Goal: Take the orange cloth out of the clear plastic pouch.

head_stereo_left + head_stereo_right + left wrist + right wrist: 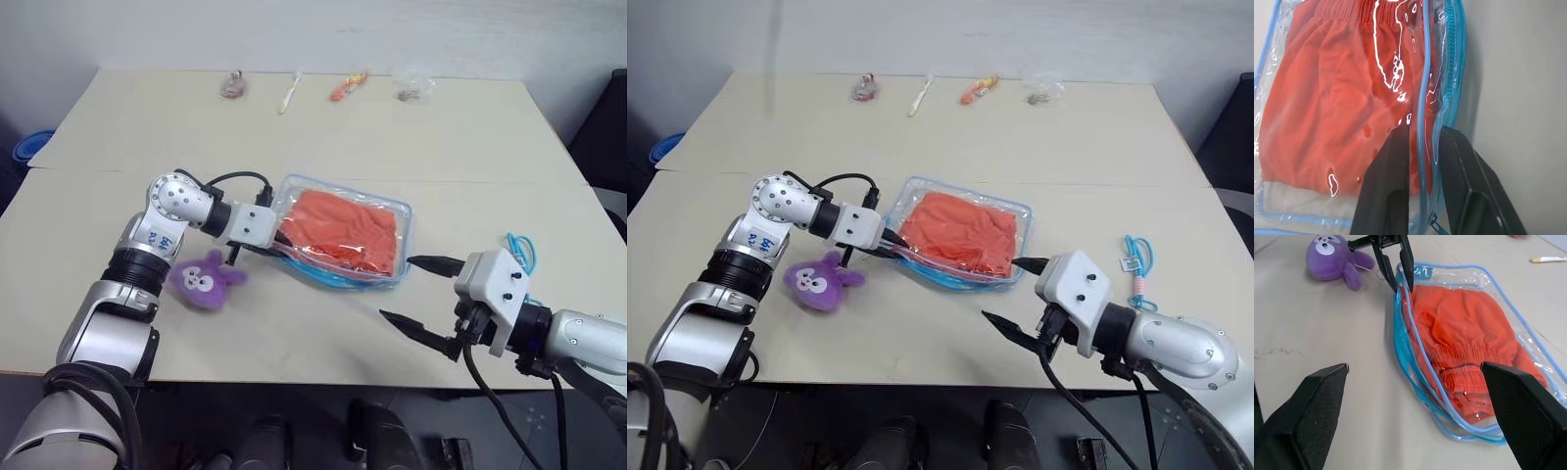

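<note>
Nearest, the right pincer [421,294] gapes wide, holding nothing, just short of the clear plastic pouch [402,211]; the left pincer [1398,271] pinches the pouch's blue-trimmed edge, the orange cloth [343,230] inside.

1. Clear plastic pouch [402,211]: flat, transparent, rectangular with rounded corners, light-blue trim and zipper edge. It lies on the table, tilted somewhat askew. The zipper side stands parted, its blue edges loose and looped.
2. Orange cloth [343,230]: bright orange-red fabric, folded and wrinkled, a gathered band visible. It lies inside the pouch, filling most of it.
</note>
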Controlling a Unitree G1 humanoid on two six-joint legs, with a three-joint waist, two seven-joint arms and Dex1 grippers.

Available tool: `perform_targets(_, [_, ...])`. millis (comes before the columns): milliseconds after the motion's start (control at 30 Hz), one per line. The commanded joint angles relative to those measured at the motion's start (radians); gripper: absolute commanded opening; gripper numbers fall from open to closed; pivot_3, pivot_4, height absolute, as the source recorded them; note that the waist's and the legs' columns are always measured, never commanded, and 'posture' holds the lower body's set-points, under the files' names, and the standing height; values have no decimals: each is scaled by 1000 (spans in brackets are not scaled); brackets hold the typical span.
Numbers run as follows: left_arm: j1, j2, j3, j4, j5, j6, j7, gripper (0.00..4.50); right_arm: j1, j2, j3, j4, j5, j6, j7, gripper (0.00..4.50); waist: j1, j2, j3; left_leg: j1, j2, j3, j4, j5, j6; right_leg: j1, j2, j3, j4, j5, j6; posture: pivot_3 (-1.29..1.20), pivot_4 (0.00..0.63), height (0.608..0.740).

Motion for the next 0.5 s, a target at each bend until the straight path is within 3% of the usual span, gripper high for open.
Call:
perform_targets(33, [19,3,33,-86,-55,54,-17,702,22,-5,11,-31,-34,-36,17,4500,0,0,0,0,0,0,0,0,0,0,0,0,0,0,0,0,150,740])
perform_targets(133, [57,14,50,-184,-91,144,-21,62,34,2,31,-38,-61,-47,13,4500,-1,0,0,0,0,0,0,0,0,0,0,0,0,0,0,0,150,740])
perform_targets(233, [113,21,84,-329,-128,297,25,62,37,16,71,-38,-109,-51,-16,4500,-3,0,0,0,0,0,0,0,0,0,0,0,0,0,0,0,150,740])
perform_targets(333, [184,34,110,-510,-151,470,81,0,46,29,126,-34,-186,-79,-38,3843,-3,0,0,0,1,-1,0,0,0,0,0,0,0,0,0,0,150,740])
perform_targets(500, [283,28,135,-710,-153,669,200,0,-1,52,276,16,-374,-147,-88,2087,-3,0,0,0,0,-6,1,0,0,0,0,1,1,0,0,0,150,740])
